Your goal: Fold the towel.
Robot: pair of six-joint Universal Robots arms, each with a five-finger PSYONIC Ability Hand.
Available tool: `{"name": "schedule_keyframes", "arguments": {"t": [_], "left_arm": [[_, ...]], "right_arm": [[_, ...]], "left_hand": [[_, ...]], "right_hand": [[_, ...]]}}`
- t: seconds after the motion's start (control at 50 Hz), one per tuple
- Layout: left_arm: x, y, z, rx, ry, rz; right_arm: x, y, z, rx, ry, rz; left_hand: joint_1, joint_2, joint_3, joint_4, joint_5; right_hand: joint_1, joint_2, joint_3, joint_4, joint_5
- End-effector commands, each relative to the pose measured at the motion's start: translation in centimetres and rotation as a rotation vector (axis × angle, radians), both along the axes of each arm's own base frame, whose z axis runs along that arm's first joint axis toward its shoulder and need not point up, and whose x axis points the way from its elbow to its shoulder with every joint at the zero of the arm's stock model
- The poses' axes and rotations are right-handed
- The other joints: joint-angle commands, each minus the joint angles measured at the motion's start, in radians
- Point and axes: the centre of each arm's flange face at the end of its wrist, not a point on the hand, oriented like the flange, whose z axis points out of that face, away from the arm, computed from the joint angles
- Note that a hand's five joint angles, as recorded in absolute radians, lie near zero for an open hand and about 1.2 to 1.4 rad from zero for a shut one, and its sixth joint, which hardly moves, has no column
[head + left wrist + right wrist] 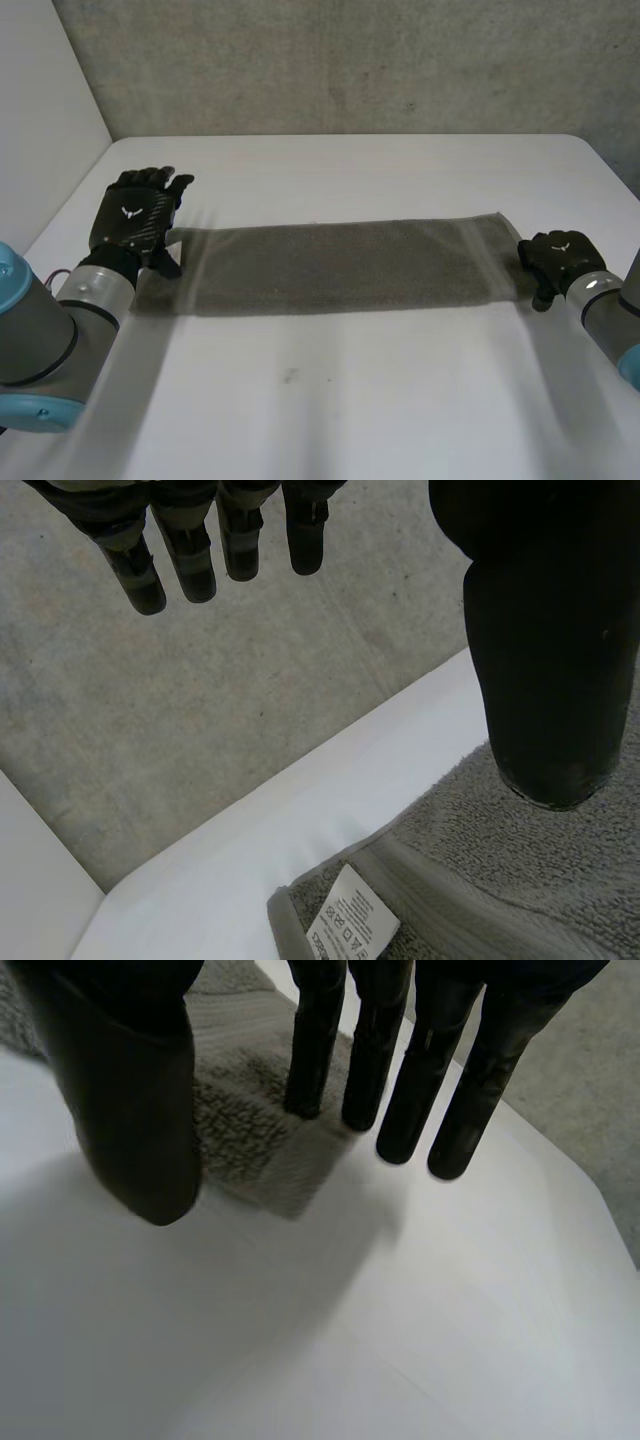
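Lying flat across the table (350,400), the towel (330,265) has the left hand (135,220) at one end, the right hand (560,262) at the other. Left wrist view: fingers straight, thumb spread wide over the cloth, gripping nothing. Right wrist view: straight fingertips rest on the towel's corner, nothing pinched.

Grey towel (330,265): long strip, flat across white table (330,400), white care label (350,925) at one end.
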Motion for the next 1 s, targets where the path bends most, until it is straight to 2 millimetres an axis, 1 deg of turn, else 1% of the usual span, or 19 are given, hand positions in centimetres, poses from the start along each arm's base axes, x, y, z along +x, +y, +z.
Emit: {"name": "schedule_keyframes", "arguments": {"t": [0.02,0.3,0.36,0.38,0.52,0.56,0.6,0.62,0.66,0.68,0.72,0.74,0.78,0.82,0.9,0.92,0.94,0.96,1.0], "left_arm": [[-0.1,0.1,0.0,-0.001,0.0,-0.007],[-0.1,0.3,-0.2,0.005,-0.001,-0.007],[-0.1,0.3,-0.2,0.007,-0.002,-0.007],[-0.1,0.3,-0.2,0.007,-0.002,-0.007],[0.0,0.3,-0.3,0.01,-0.002,-0.004],[0.0,0.3,-0.3,0.011,-0.004,-0.004],[0.1,0.4,-0.4,0.014,-0.003,-0.002],[0.1,0.4,-0.4,0.014,-0.003,-0.002],[0.2,0.3,-0.4,0.014,-0.003,0.001],[0.2,0.3,-0.4,0.014,-0.003,0.001],[0.2,0.3,-0.5,0.016,-0.004,0.001],[0.2,0.3,-0.5,0.016,-0.004,0.001],[0.2,0.3,-0.4,0.014,-0.003,0.003],[0.1,0.4,-0.4,0.013,-0.003,0.001],[0.1,0.4,0.0,0.002,-0.001,0.001],[0.1,0.4,0.2,-0.005,0.001,0.001],[0.1,0.4,0.5,-0.014,0.005,-0.002],[0.1,0.4,0.5,-0.014,0.005,-0.002],[0.0,0.3,1.1,-0.035,0.009,-0.004]], "right_arm": [[-0.1,-0.6,0.1,-0.047,0.003,0.004],[0.2,-0.5,-0.4,-0.035,-0.01,0.047],[0.2,-0.5,-0.5,-0.032,-0.008,0.046],[0.2,-0.5,-0.4,-0.034,-0.009,0.047],[-0.7,-0.8,0.1,-0.04,-0.003,0.017],[-1.6,-1.0,0.3,-0.039,-0.002,-0.009],[-3.8,-1.6,0.9,-0.048,0.005,-0.064],[-3.8,-1.6,0.9,-0.048,0.005,-0.064],[-7.0,-2.4,1.1,-0.052,0.05,-0.127],[-7.0,-2.5,1.1,-0.052,0.05,-0.127],[-10.7,-3.4,1.7,-0.072,0.142,-0.182],[-10.7,-3.4,1.7,-0.072,0.143,-0.183],[-13.8,-4.1,2.6,-0.106,0.258,-0.208],[-14.5,-4.4,2.9,-0.121,0.306,-0.2],[-14.2,-4.7,3.7,-0.154,0.359,-0.172],[-13.5,-4.8,4.7,-0.185,0.362,-0.161],[-11.9,-4.7,6.2,-0.233,0.353,-0.131],[-11.8,-4.7,6.2,-0.234,0.353,-0.131],[-6.1,-3.8,9.4,-0.34,0.294,-0.025]], "left_hand": [[-0.001,0.009,0.007,0.007,-0.027],[-0.001,0.009,0.007,0.007,-0.027],[-0.001,0.009,0.007,0.007,-0.027],[-0.001,0.009,0.007,0.007,-0.027],[-0.001,0.009,0.007,0.007,-0.027],[-0.001,0.009,0.007,0.007,-0.027],[-0.001,0.009,0.007,0.007,-0.027],[-0.001,0.009,0.007,0.007,-0.027],[-0.001,0.009,0.007,0.007,-0.027],[-0.001,0.009,0.007,0.007,-0.027],[-0.001,0.009,0.007,0.007,-0.027],[-0.001,0.009,0.007,0.007,-0.027],[-0.001,0.009,0.007,0.007,-0.027],[-0.001,0.009,0.007,0.007,-0.027],[-0.001,0.009,0.007,0.007,-0.027],[-0.001,0.009,0.007,0.007,-0.027],[-0.001,0.009,0.007,0.007,-0.027],[-0.001,0.009,0.007,0.007,-0.027],[-0.001,0.009,0.007,0.007,-0.027]], "right_hand": [[0.305,0.304,0.312,0.315,0.307],[0.336,0.334,0.343,0.345,0.338],[0.5,0.498,0.507,0.51,0.502],[0.705,0.704,0.712,0.715,0.707],[0.707,0.706,0.714,0.717,0.71],[0.707,0.706,0.714,0.717,0.71],[0.707,0.706,0.714,0.717,0.71],[0.707,0.706,0.714,0.717,0.71],[0.707,0.706,0.714,0.717,0.71],[0.707,0.706,0.714,0.717,0.71],[0.707,0.706,0.714,0.717,0.71],[0.707,0.706,0.714,0.717,0.71],[0.707,0.706,0.714,0.717,0.71],[0.707,0.706,0.714,0.717,0.71],[0.707,0.706,0.714,0.717,0.71],[0.707,0.706,0.714,0.717,0.71],[0.707,0.706,0.714,0.717,0.71],[0.707,0.706,0.714,0.717,0.71],[0.707,0.706,0.714,0.717,0.71]]}}
